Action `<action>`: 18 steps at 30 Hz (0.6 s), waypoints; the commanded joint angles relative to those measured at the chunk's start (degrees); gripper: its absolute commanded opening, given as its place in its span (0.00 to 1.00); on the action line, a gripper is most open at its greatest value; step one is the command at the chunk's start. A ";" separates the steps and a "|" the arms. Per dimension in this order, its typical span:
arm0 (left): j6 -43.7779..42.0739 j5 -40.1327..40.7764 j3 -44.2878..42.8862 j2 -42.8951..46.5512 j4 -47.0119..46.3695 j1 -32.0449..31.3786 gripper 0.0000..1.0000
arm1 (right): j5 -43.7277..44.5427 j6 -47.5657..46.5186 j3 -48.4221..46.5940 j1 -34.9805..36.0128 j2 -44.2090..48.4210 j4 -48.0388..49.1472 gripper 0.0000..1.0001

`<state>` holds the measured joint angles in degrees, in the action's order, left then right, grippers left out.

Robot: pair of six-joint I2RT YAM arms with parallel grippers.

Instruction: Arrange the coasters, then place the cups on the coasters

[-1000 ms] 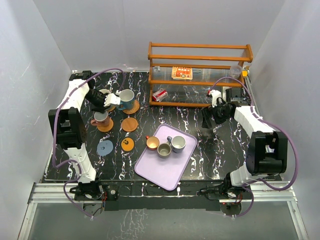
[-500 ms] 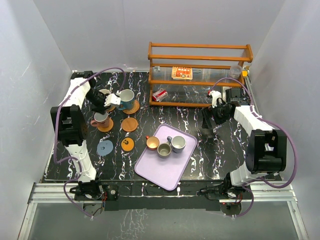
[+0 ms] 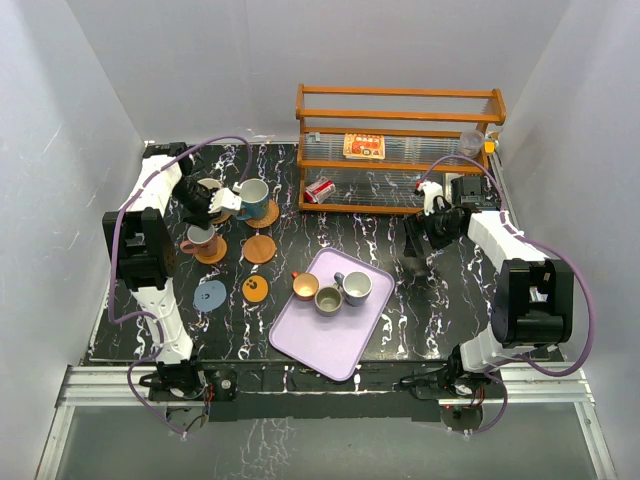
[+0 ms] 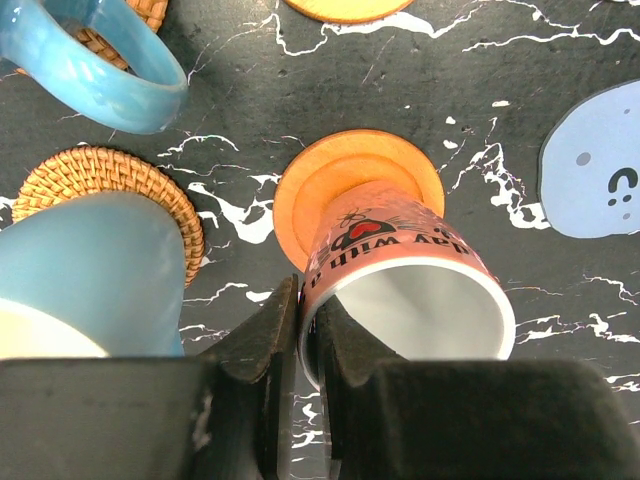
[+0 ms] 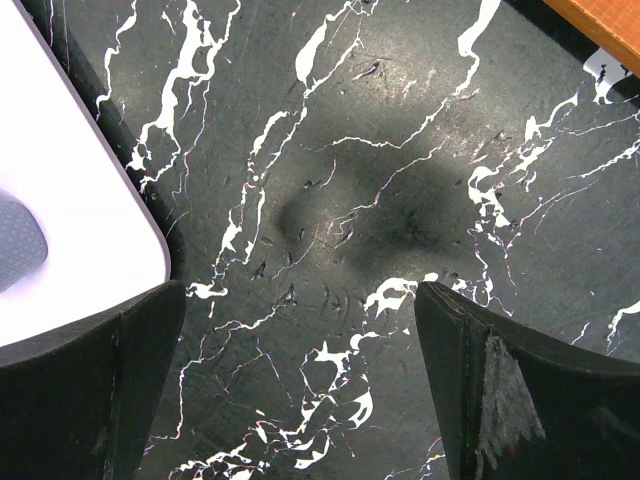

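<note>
Black, white-veined surface [image 3: 440, 300] runs from the arm bases back to the pale walls. Nearest on it lies the lilac tray [image 3: 320, 345], set askew, where three cups wait together: a small cup with an orange inside [image 3: 305, 286], an olive-grey cup [image 3: 328, 300] and a whitish cup [image 3: 355, 288]. Just left of the tray the dotted orange coaster [image 3: 256, 289] and the grey-blue coaster [image 3: 210, 295] lie bare, and one row back the plain orange coaster [image 3: 260, 248] is bare too. Three free discs for three waiting cups suggests the layout is finished and the task about half through. Near that bare disc the pink cup [image 4: 405, 280] stands upright on its own orange coaster [image 4: 340, 170], roughly centred. The left pincer [image 4: 300, 300] is clamped on its rim, one finger outside the wall and one inside, a hold that keeps a cup level on the way down and, I judge, now only needs letting go. Farther back the pale blue cup [image 4: 90, 270] sits on a rattan coaster [image 4: 100, 180] and the blue cup [image 3: 252, 192] on the second rattan coaster [image 3: 268, 214]. On the right, the right pincer [image 5: 300, 390] hangs with its jaws spread wide over bare marble just beside the tray's corner, holding nothing, probably parked out of the way. Against the far wall stands the wooden rack [image 3: 400, 92].
</note>
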<state>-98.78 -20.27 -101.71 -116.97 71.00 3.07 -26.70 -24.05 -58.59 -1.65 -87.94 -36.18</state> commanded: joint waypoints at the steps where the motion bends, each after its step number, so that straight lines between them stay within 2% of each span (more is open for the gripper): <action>1: -0.42 -1.18 -2.55 -0.22 3.14 0.35 0.00 | -0.30 -0.12 -1.05 -0.28 0.30 0.81 0.98; 18: 1.37 0.15 0.61 0.16 0.60 0.29 0.02 | -0.33 -0.12 -1.00 -0.37 0.32 0.83 0.98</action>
<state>-97.23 -19.77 -102.32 -118.56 70.39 3.07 -26.70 -24.05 -58.59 -1.67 -88.03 -36.18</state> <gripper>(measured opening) 0.087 0.983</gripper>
